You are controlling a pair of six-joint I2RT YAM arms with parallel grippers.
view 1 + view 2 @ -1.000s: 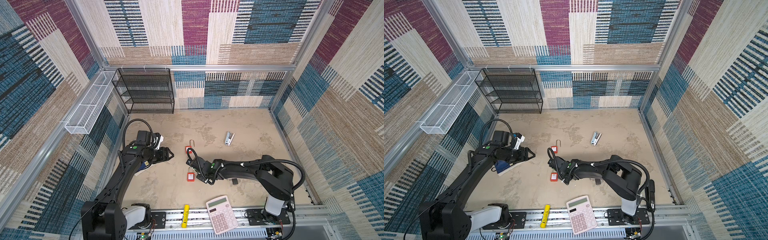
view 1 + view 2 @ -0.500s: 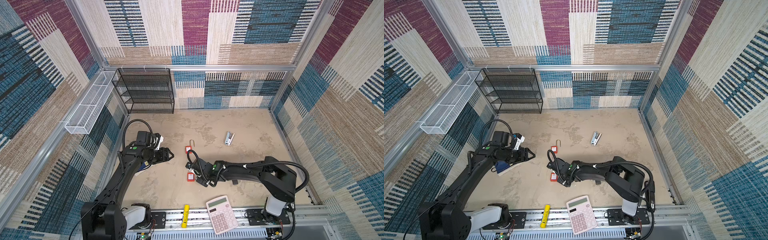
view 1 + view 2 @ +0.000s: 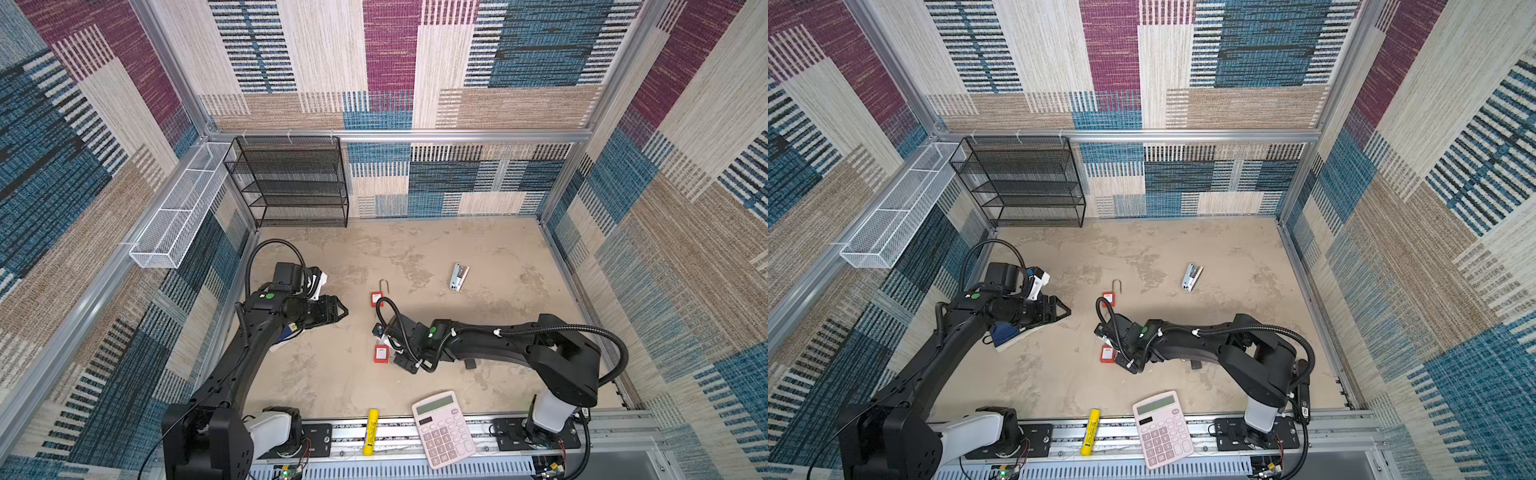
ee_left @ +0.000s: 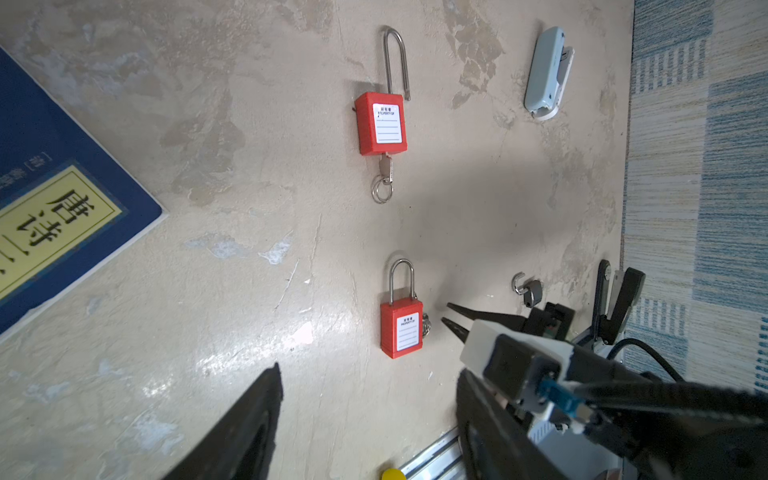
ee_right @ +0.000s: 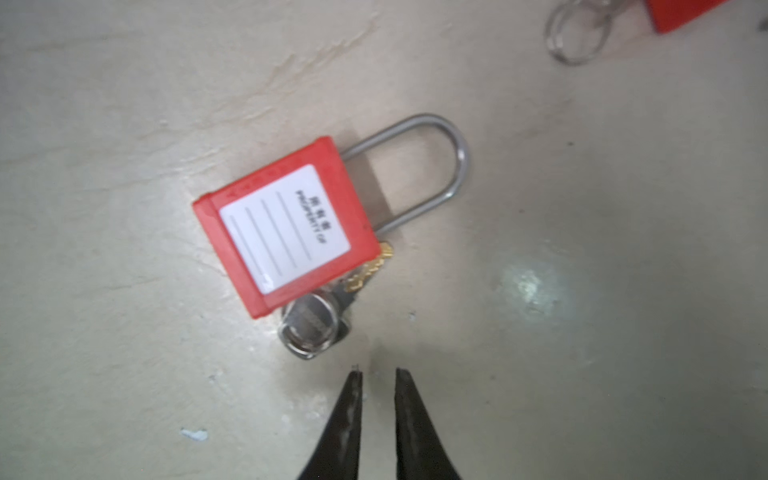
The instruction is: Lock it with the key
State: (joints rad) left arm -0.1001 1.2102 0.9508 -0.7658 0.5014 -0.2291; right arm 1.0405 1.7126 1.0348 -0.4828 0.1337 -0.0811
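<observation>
Silver keys (image 5: 309, 328) beside the small red plastic padlock (image 5: 286, 226) now lie just ahead of the right claw (image 5: 378, 374) — moved away, slightly parted, empty — so it looks to be withdrawing.

We see a short-shackled padlock (image 5: 286, 224) and a long-shackled padlock (image 4: 380, 124), both red with white labels; the key (image 5: 309, 326) looks silver, perhaps brass-tipped. At nine o'clock lies a blue book (image 3: 1004, 332); at six, a pink calculator (image 3: 442, 428).
</observation>
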